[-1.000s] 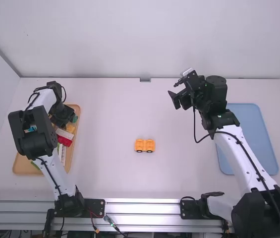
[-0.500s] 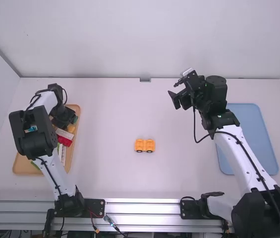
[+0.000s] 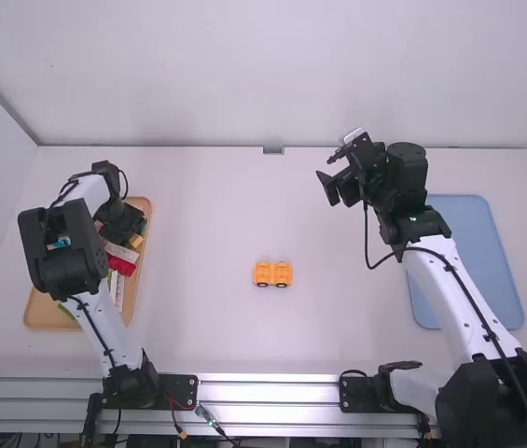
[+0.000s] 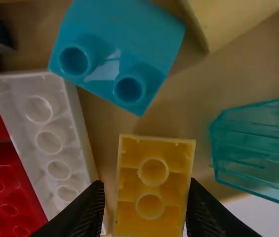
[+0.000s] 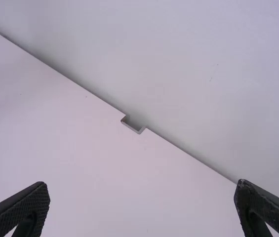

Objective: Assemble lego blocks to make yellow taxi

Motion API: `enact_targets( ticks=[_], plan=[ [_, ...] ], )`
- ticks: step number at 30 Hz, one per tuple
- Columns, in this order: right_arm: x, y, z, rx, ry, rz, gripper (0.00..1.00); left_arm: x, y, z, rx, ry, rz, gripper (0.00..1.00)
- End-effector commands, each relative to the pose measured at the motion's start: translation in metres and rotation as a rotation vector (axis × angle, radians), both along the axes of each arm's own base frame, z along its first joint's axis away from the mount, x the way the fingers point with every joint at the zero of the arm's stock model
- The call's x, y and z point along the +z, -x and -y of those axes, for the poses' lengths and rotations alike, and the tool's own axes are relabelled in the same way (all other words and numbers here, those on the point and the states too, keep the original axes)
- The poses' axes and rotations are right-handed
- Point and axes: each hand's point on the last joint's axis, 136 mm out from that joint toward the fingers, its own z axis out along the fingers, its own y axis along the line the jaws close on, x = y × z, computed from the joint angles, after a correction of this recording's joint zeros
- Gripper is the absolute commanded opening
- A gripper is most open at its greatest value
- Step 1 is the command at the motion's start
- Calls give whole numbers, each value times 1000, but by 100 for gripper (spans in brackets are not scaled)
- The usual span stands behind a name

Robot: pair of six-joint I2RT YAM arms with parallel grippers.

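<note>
Left arm [image 3: 103,325] hunched over the tray [image 3: 39,323], left jaws [image 3: 123,224] open astride an ungripped yellow block [image 4: 151,190]; right arm [image 3: 450,289] outstretched, right jaws [image 3: 327,176] gaping, empty.

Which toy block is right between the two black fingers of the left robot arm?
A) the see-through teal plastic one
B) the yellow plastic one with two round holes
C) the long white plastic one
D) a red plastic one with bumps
B, because the left gripper has the yellow plastic block with two round holes between its two fingers.
</note>
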Motion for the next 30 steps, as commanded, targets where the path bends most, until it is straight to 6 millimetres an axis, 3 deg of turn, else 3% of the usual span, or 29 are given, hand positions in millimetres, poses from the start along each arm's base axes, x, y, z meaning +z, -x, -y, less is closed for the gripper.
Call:
enact_targets(
  ticks=[1, 11, 30],
  plan=[
    [6, -2, 1, -5, -5, 11, 99, 6, 0, 4, -14, -4, 10, 43],
    [5, -2, 1, -5, -3, 7, 99, 7, -8, 8, -40, -19, 31, 48],
    [5, -1, 1, -5, -3, 4, 99, 6, -8, 6, -11, -37, 30, 47]
  ],
)
